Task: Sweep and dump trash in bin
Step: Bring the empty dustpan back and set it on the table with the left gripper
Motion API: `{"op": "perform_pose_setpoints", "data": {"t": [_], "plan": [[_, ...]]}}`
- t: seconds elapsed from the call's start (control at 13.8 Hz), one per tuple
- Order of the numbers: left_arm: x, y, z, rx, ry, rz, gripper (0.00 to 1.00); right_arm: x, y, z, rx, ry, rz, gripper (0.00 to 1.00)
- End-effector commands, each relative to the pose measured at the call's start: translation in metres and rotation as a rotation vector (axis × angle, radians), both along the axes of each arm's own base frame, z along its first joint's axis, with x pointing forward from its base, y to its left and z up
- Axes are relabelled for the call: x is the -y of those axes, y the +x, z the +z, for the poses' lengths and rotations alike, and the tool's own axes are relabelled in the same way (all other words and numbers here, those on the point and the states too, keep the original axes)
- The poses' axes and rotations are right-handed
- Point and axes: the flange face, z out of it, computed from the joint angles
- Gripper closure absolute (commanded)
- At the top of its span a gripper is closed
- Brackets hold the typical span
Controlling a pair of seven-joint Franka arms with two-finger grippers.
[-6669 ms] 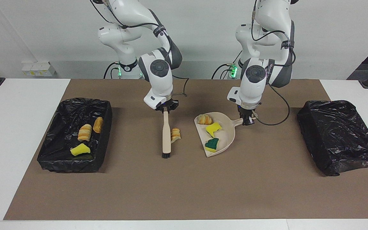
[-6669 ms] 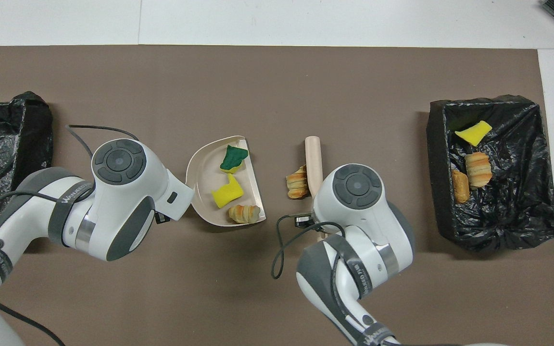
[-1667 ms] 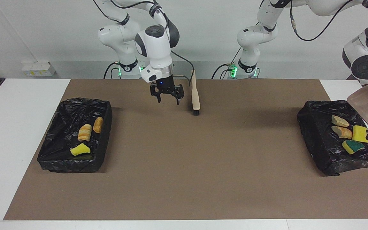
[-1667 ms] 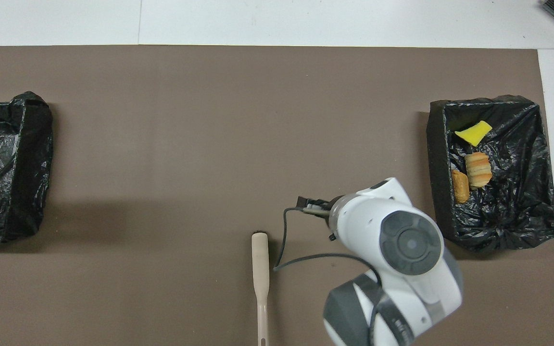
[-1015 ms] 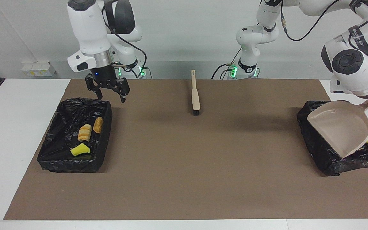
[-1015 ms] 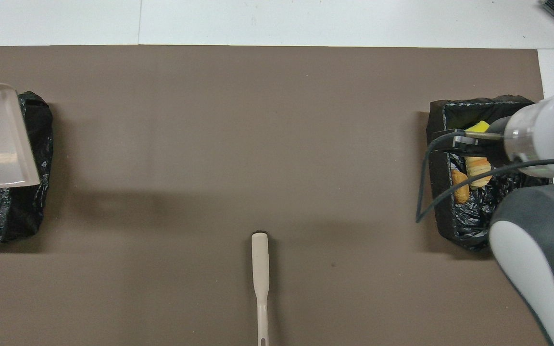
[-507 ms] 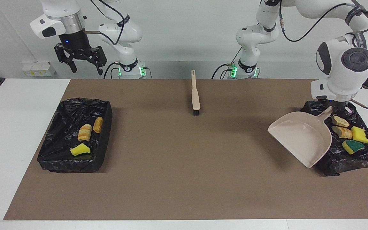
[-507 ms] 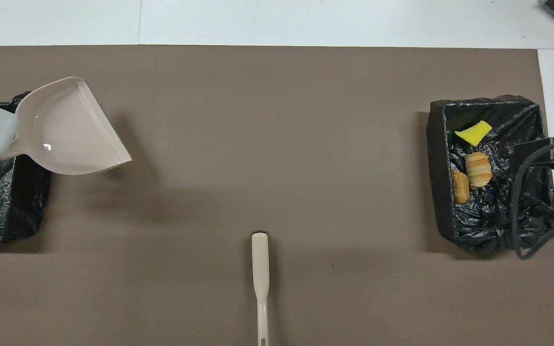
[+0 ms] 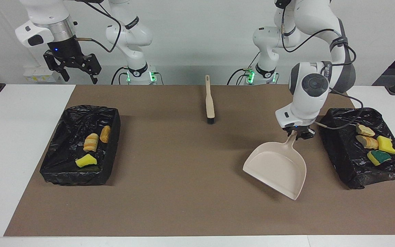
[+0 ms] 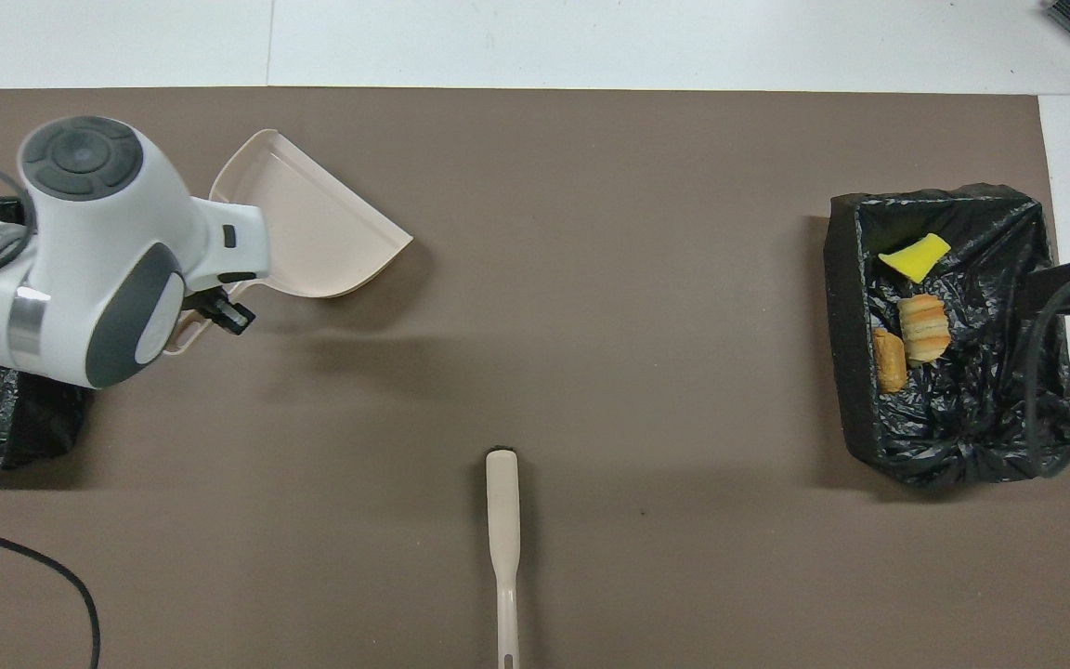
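Facing view showed the left gripper clamped on the empty dustpan, held tilted over the mat; it could slip or land hard. Right gripper hung open. Trash lay in both bins.

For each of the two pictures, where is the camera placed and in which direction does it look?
Facing view: high across the table, looking at both robots; both arms show in part, left gripper holding the dustpan, right gripper raised, jaws open.
Overhead view: above the robots' end, looking steeply down; the left arm's wrist and the right arm's cable show.
Shared: dustpan, brush, both bins.
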Motion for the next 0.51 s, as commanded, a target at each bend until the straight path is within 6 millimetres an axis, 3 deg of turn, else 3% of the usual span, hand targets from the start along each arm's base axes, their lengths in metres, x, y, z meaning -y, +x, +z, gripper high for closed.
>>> {"op": "perform_pose_setpoints", "data": {"t": [0.0, 0.22, 0.43], "plan": [[0.036, -0.007, -0.004, 0.032, -0.067, 0.165, 1.0, -0.001, -0.015, -0.011, -0.041, 0.004, 0.008, 0.0], [0.083, -0.025, -0.003, -0.024, -0.136, 0.32, 1.0, -0.012, -0.034, -0.021, -0.061, -0.002, 0.02, 0.0], [0.139, -0.045, -0.002, -0.026, -0.148, 0.495, 1.0, -0.037, -0.028, -0.015, -0.031, -0.004, 0.055, 0.0]]}}
